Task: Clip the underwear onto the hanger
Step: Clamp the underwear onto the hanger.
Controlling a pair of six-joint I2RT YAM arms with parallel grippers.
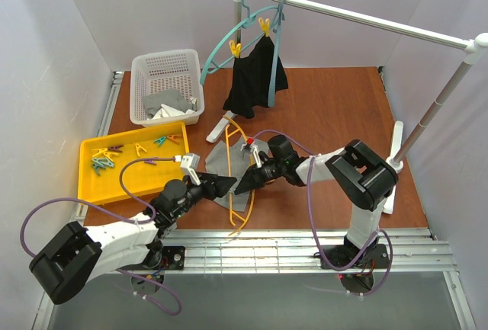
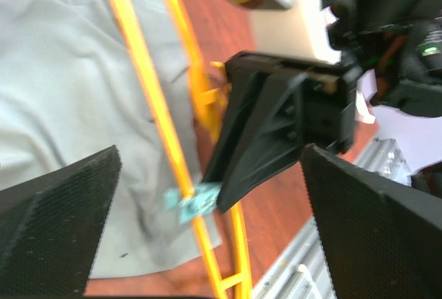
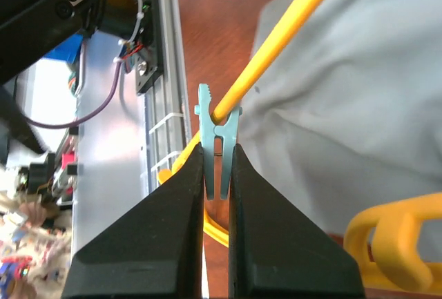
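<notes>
The grey underwear lies flat on the brown table, with the yellow-orange hanger lying across it. My right gripper is shut on a teal clip. The clip's mouth sits around the hanger's bar at the edge of the underwear; I cannot tell whether it bites the fabric. My left gripper is open and empty, just left of the right one. In the left wrist view its fingers spread wide around the clip, the bar and the underwear.
A yellow tray with several loose clips sits at the left. A white basket with grey cloth stands behind it. A black garment hangs on a teal hanger from the white rail. Metal rails edge the table front.
</notes>
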